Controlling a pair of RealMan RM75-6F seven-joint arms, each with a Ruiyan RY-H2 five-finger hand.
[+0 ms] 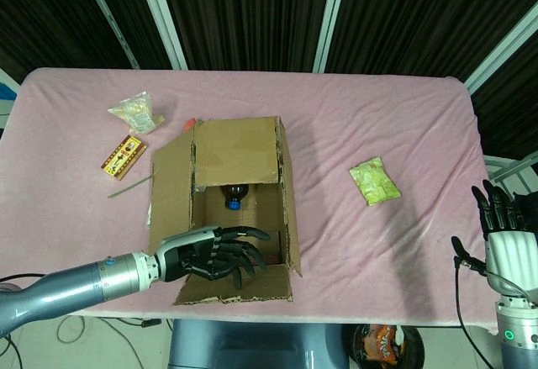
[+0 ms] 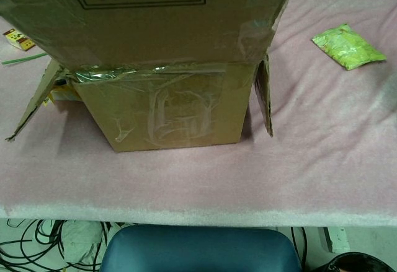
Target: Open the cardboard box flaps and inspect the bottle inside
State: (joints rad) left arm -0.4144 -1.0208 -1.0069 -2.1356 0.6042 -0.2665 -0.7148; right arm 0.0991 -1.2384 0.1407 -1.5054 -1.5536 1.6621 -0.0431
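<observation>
The cardboard box (image 1: 172,188) stands open on the pink cloth, its far flap (image 1: 237,150) folded over the back of the opening. Inside, a dark bottle (image 1: 234,196) with a blue cap lies on the box floor. My left hand (image 1: 210,254) lies with fingers spread on the near flap (image 1: 261,285), which tilts toward me. In the chest view that flap (image 2: 142,12) shows its printed underside above the taped front wall (image 2: 167,105); no hand shows there. My right hand (image 1: 504,234) is held upright with fingers apart off the table's right edge, holding nothing.
A green packet (image 1: 375,181) lies right of the box. A clear snack bag (image 1: 134,110), a small yellow-red carton (image 1: 123,155) and a thin green stick (image 1: 128,187) lie to the left. The table's front edge is just in front of the near flap.
</observation>
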